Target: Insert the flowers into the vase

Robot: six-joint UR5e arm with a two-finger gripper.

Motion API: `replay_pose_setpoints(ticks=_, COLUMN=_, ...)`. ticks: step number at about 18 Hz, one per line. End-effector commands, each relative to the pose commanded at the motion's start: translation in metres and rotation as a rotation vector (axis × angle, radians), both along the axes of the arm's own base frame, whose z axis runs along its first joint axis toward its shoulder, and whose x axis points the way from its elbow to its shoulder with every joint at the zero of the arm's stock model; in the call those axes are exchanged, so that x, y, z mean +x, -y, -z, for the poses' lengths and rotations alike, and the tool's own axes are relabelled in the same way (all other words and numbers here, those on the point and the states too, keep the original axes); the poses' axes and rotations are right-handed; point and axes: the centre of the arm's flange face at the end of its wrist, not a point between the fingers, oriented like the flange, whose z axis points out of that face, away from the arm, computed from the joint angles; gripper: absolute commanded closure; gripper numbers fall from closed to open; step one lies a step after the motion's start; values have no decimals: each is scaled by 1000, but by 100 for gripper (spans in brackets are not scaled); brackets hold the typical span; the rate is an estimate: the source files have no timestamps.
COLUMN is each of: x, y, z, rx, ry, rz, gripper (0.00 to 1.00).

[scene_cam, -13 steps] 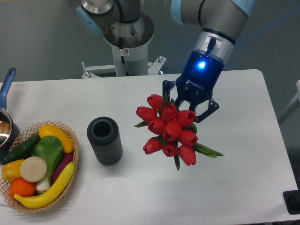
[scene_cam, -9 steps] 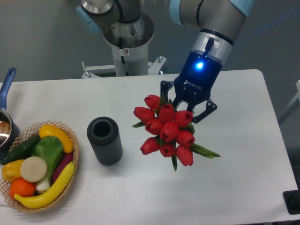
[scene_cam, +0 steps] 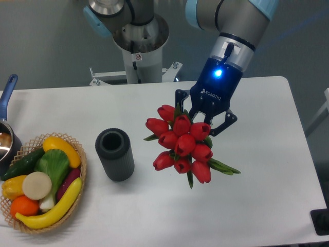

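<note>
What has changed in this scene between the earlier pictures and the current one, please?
The gripper, clamped on the bunch of red tulips, has held it almost still, to the right of the dark grey ribbed vase. Nothing was newly grasped or released. The vase, the woven basket of toy vegetables and the pot at the left edge stayed where they were.

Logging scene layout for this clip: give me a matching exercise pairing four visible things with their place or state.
Things:
1. flowers
2. vase
3. basket
4. pot

Places or states:
A. at the table's left edge, blue handle, partly cut off
B. held in the gripper, right of the vase
C. upright on the table, mouth empty
D. full of toy vegetables, front left

Pairs: 1-B, 2-C, 3-D, 4-A
</note>
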Motion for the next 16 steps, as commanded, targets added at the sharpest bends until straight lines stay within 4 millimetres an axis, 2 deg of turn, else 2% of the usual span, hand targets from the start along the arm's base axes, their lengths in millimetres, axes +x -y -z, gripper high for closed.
replay_pose_setpoints(ticks=4, x=-5, y=4, z=-1, rx=1, ry=-4, rz=-8, gripper=67)
replay_pose_setpoints(ticks=10, x=-3, y=-3, z=15, rx=-10, ry=10, rz=3, gripper=67)
replay_pose_setpoints(ticks=13, x=13, y=-22, z=19, rx=42, ry=-24, rz=61, gripper=67)
replay_pose_setpoints(ticks=16, x=17, y=-31, z=22, rx=161, ry=38, rz=138, gripper=67)
